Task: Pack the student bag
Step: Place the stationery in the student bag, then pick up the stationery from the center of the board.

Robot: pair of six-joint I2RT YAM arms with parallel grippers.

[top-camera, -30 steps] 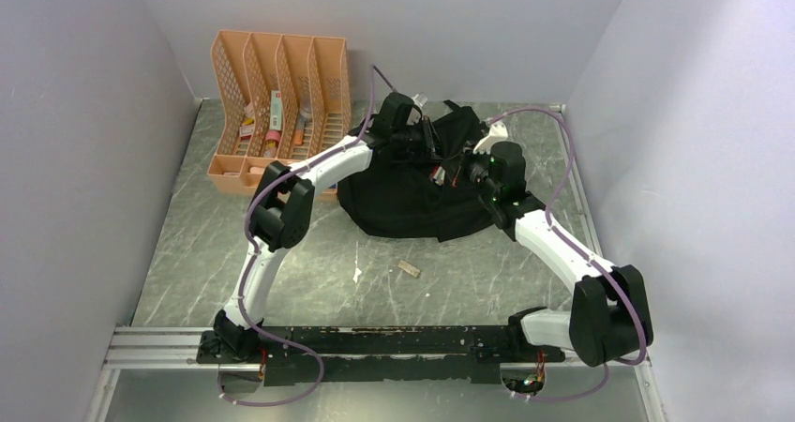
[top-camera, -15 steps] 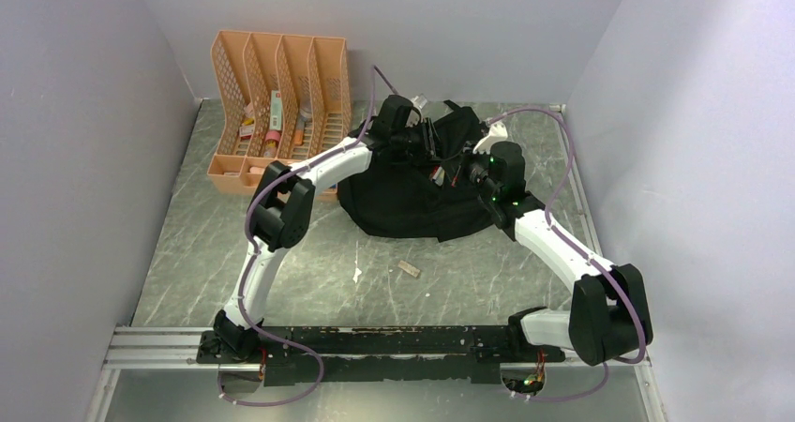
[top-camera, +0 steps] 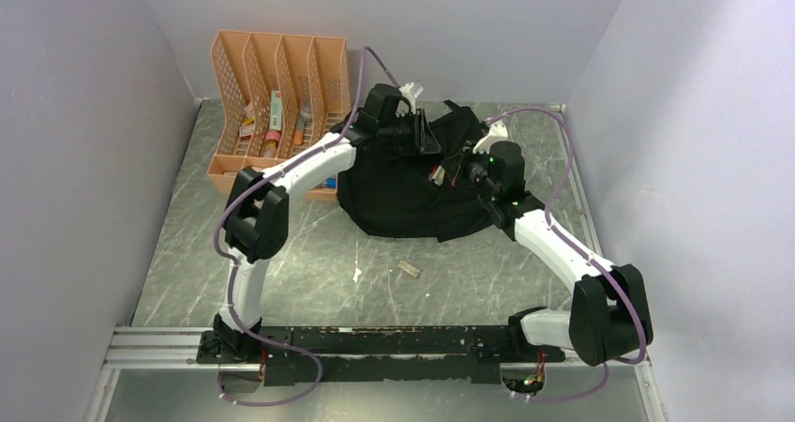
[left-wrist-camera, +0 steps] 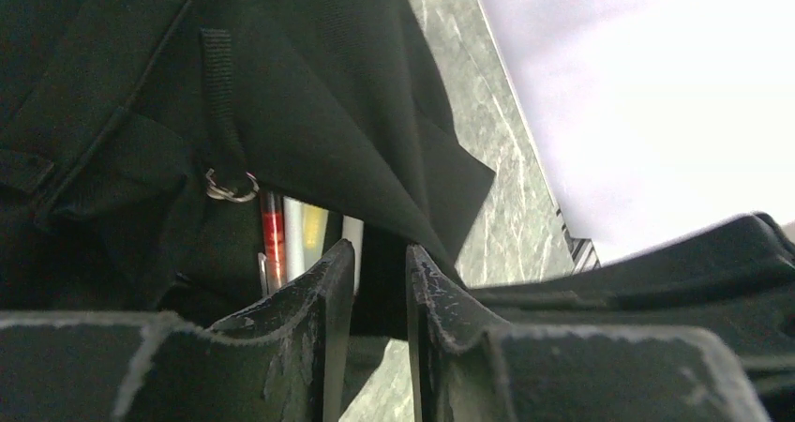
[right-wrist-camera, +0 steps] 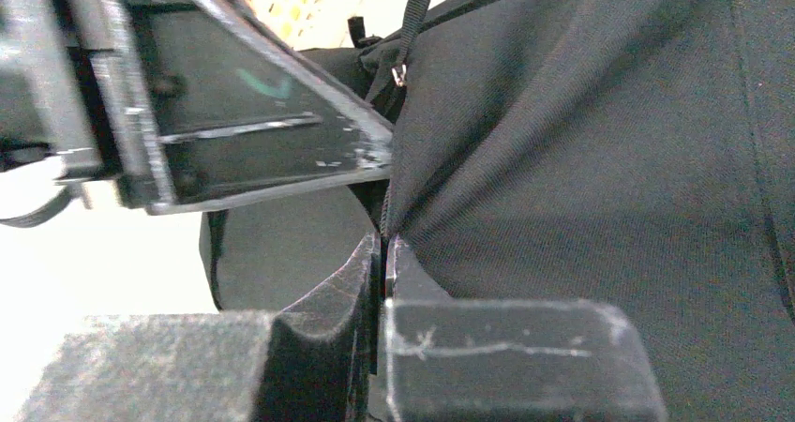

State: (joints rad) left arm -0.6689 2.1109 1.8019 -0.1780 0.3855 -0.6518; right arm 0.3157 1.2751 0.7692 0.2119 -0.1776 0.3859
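Progress check, we'd say partway: bag (top-camera: pixel 403 197) lies far-middle on the table (top-camera: pixel 281 263) beside the rack (top-camera: pixel 281 75), pens (left-wrist-camera: pixel 281 239) showing inside, right gripper (right-wrist-camera: pixel 382 246) clamped on its fabric, left gripper (left-wrist-camera: pixel 379 255) slightly open and empty, more packing likely left.

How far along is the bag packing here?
Done: pens sit inside the bag. In hand: right gripper pinches the bag's fabric; left gripper is open at the mouth, holding nothing. Left: items in the orange organiser, a tan piece on the table, bag open.
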